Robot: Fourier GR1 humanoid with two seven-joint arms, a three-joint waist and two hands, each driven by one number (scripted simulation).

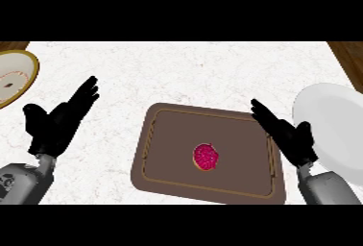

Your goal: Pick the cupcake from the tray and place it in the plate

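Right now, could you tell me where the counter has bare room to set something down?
Bare counter runs along the far side, above the tray and between the left hand and the white plate. It is crowded at the right, where the right hand sits between tray and plate.

A small cupcake with bright magenta-pink frosting and a pale rim [205, 157] sits near the middle of a flat brown rectangular tray with a raised lip [163, 163], lying slightly skewed on the white marbled counter [184, 72]. A plain white round plate [333, 120] lies just beside the tray's right edge, partly cut by the view's right border.
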